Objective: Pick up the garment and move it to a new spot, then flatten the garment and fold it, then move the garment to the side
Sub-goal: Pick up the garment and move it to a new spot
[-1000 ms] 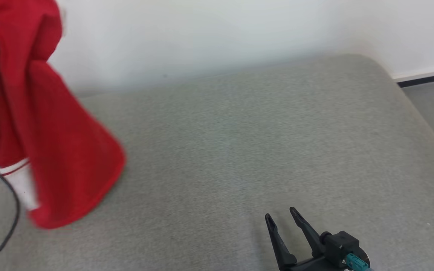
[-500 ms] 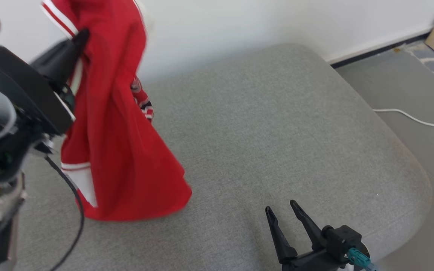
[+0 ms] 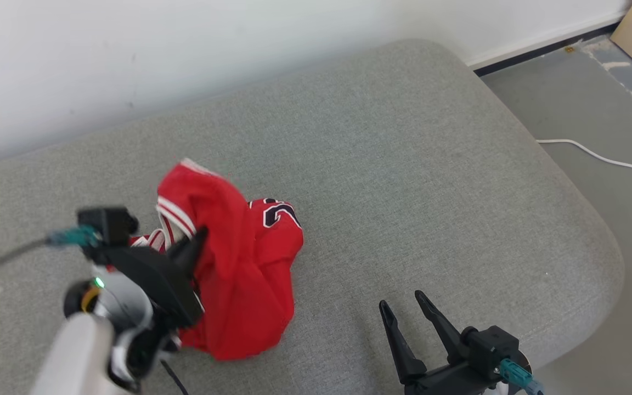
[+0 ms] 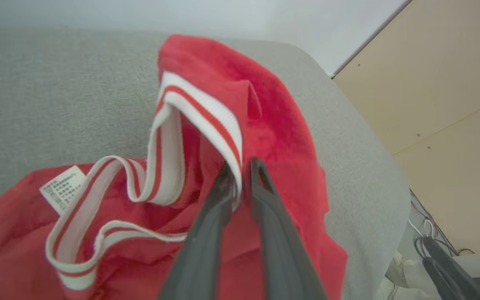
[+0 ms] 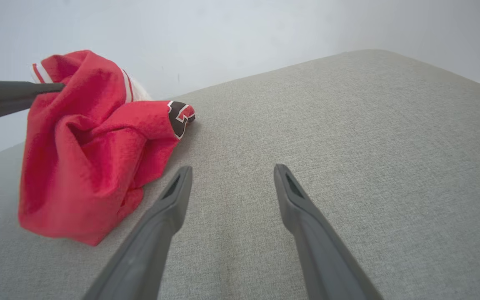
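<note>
red jersey with white-striped trim (image 3: pixel 239 274) sits bunched on the grey fabric cushion (image 3: pixel 431 164), left of centre. left gripper (image 4: pixel 240 166) is narrow, pinching the trim. Risk: trim snags a finger on release and drags the heap. Long axis runs roughly near-far in head view, with the striped opening uppermost, wall-side. right gripper (image 3: pixel 401 300) is wide, empty, nearby.

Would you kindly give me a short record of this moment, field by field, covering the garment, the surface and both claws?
garment: red fabric jersey with white-striped trim, crumpled in a heap
surface: grey woven cushion with rounded corners; the jersey lies left of its middle in the head view
left claw: nearly closed, pinching the jersey's striped trim
right claw: open, empty, apart from the jersey and to its right
floor: thin white cable beyond the cushion's right edge
task stage: jersey lying on the cushion, not yet flattened or folded
</note>
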Available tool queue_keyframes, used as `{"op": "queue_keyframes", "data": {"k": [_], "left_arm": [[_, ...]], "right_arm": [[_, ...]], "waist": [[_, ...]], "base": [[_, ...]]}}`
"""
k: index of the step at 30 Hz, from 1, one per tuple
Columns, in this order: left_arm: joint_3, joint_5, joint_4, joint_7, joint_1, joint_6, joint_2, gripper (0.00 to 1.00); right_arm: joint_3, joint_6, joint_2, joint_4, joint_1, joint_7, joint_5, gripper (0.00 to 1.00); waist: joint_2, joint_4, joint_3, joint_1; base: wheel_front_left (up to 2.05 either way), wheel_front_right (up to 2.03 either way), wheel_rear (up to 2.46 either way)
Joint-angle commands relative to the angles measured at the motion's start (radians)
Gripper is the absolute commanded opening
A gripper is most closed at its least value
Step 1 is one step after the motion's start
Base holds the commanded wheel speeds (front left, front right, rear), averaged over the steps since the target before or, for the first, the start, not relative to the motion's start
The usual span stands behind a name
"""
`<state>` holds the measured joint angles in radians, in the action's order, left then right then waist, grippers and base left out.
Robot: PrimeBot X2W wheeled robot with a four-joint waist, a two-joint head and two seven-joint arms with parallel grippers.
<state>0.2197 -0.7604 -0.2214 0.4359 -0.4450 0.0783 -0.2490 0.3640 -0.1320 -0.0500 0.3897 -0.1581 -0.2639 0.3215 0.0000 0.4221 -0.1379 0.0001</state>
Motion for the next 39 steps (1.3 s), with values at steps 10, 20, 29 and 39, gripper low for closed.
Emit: {"op": "queue_keyframes", "data": {"k": [10, 20, 29, 39], "left_arm": [[0.024, 0.040, -0.148, -0.311, 0.152, 0.013, 0.138, 1.00], [-0.036, 0.073, -0.051, -0.680, 0.331, 0.041, 0.146, 1.00], [-0.209, 0.264, 0.120, -0.701, 0.535, 0.049, 0.164, 1.00], [-0.300, 0.399, 0.169, -0.702, 0.669, 0.053, 0.180, 1.00]], "right_arm": [[-0.028, 0.002, -0.001, 0.032, 0.033, -0.001, -0.054, 1.00], [-0.120, 0.002, -0.001, 0.034, 0.073, 0.001, -0.129, 1.00], [-0.194, 0.002, -0.023, 0.002, 0.116, 0.005, -0.168, 1.00], [-0.222, 0.002, -0.035, -0.060, 0.164, 0.026, -0.188, 1.00]], "waist": [[0.0000, -0.048, 0.085, -0.0001], [0.0000, -0.153, 0.145, -0.0001], [0.0000, -0.257, 0.162, -0.0001], [0.0000, -0.330, 0.184, -0.0001]], "base": [[0.00, 0.00, 0.00], [0.00, 0.00, 0.00], [0.00, 0.00, 0.00], [0.00, 0.00, 0.00]]}}
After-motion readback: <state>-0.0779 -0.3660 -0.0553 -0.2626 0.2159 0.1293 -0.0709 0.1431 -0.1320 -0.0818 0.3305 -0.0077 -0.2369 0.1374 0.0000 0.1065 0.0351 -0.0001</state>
